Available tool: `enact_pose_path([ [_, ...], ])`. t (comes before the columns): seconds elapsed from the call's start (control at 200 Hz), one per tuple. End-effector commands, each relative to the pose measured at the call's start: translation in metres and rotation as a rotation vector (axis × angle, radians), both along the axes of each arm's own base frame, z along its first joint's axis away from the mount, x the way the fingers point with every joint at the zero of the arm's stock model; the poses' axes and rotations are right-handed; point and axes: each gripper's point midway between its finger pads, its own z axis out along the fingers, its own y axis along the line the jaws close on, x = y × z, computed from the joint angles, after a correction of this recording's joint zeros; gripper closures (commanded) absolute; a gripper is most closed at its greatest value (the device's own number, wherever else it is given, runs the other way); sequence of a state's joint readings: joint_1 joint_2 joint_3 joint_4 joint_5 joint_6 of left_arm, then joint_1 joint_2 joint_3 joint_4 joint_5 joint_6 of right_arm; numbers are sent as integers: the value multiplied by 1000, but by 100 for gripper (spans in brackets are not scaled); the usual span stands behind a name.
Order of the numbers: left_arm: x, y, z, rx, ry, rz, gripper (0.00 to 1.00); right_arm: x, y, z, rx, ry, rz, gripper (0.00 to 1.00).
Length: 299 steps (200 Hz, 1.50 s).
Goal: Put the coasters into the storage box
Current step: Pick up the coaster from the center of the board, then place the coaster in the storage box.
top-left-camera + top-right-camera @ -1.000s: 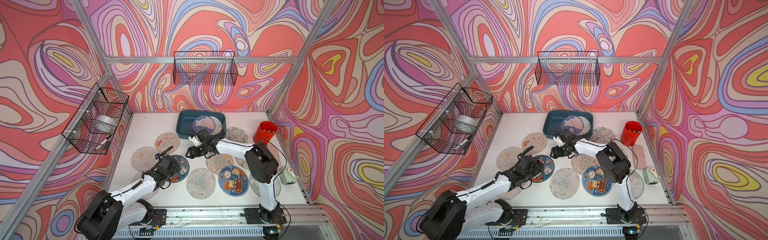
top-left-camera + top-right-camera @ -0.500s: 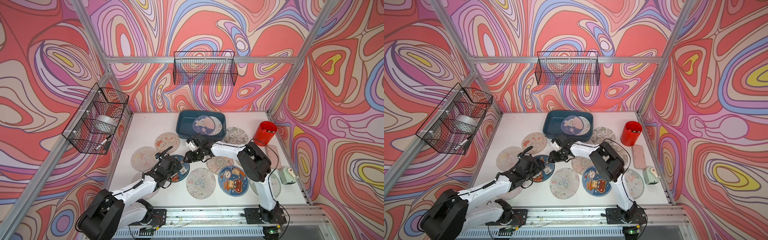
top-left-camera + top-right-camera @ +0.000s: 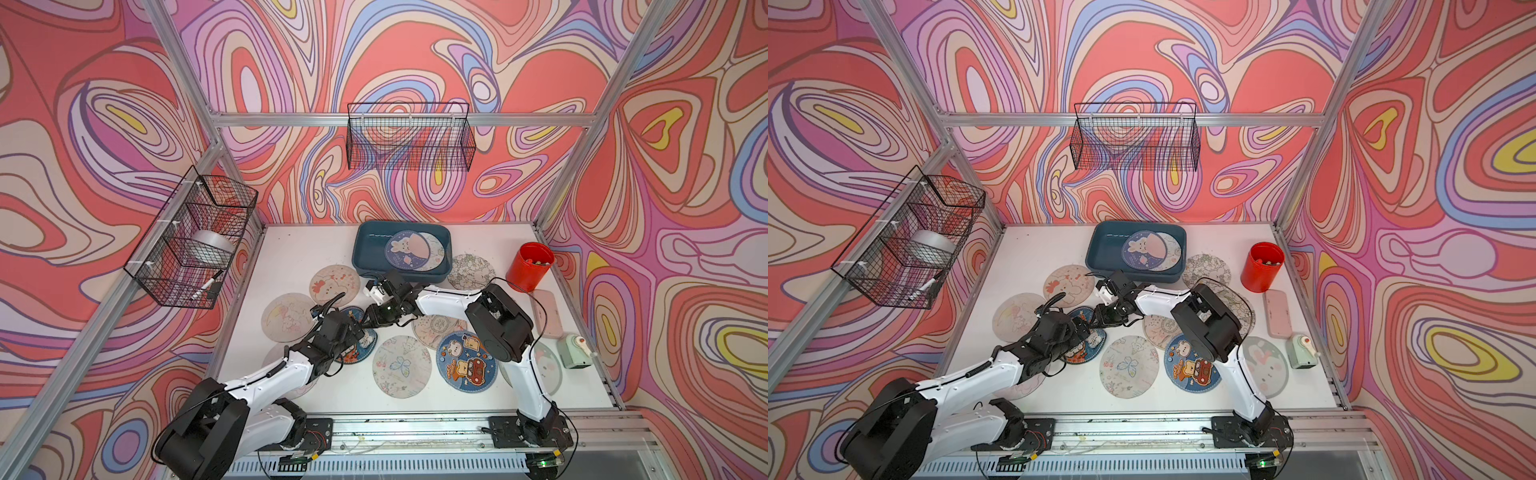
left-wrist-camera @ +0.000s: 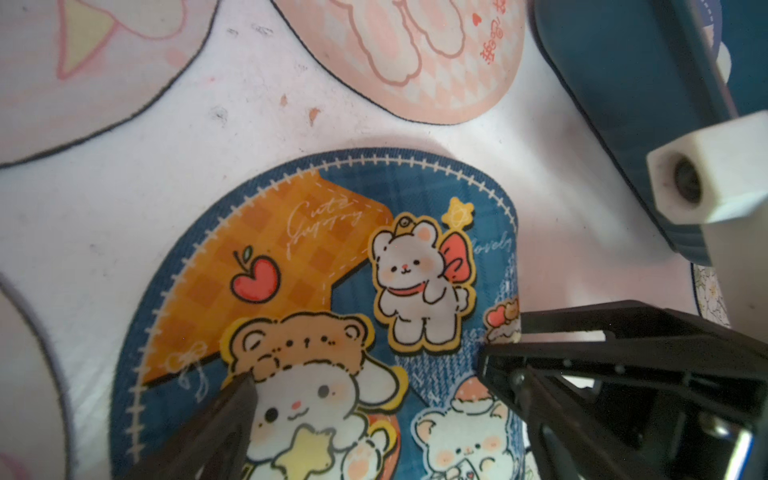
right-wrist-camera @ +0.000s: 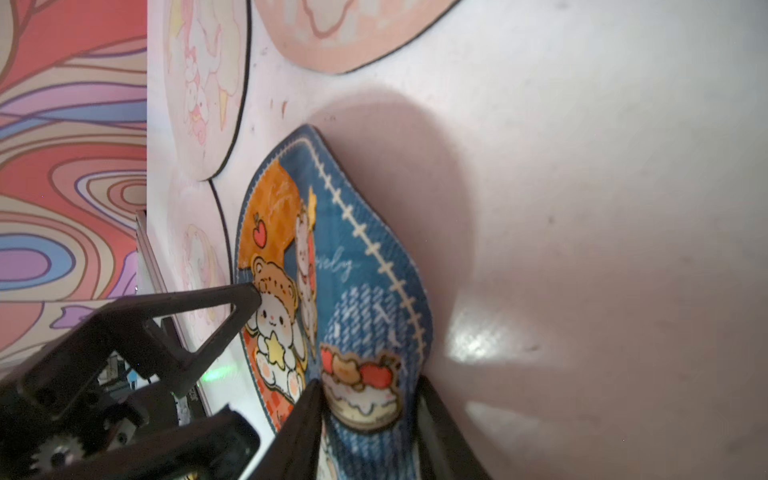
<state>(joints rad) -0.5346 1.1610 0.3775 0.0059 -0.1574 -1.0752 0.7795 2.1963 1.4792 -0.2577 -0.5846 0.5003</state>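
Blue coaster [image 5: 365,291], edge pinched by right tool [image 5: 368,390], left tool [image 4: 363,370] gaping over it

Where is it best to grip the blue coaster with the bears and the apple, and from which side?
Grip the blue coaster at its lifted edge by the cake print, coming from the storage box side, one finger above and one below. Elsewhere it lies flat on the table.

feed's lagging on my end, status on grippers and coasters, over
Left gripper open, one fingertip on the blue bear coaster. Right gripper pinching its raised edge. Storage box holds two coasters. Nothing seen in the way.
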Motion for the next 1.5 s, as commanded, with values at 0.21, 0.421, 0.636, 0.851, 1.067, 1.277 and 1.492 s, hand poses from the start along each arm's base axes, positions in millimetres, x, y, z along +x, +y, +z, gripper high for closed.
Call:
enact_pose_path([
  [0.21, -23, 3, -28, 1, 123, -16, 0, 1, 5, -5, -19, -7, 5, 100],
  [0.421, -12, -2, -10, 40, 63, -79, 0, 21, -2, 21, -70, -140, -21, 100],
  [0.636, 6, -16, 24, 35, -66, -169, 0, 47, -18, 63, -107, -303, -69, 100],
  [0.851, 19, -43, 57, -43, -191, -285, 0, 75, -39, 113, -78, -419, -139, 100],
  [1.067, 21, -57, 56, -73, -188, -343, 0, 109, -65, 164, -84, -583, -256, 100],
  [1.277, 24, -64, 48, -88, -158, -356, 0, 156, -95, 191, -124, -721, -419, 100],
  [1.492, 26, -69, 45, -92, -145, -376, 0, 197, -112, 197, -106, -762, -524, 100],
])
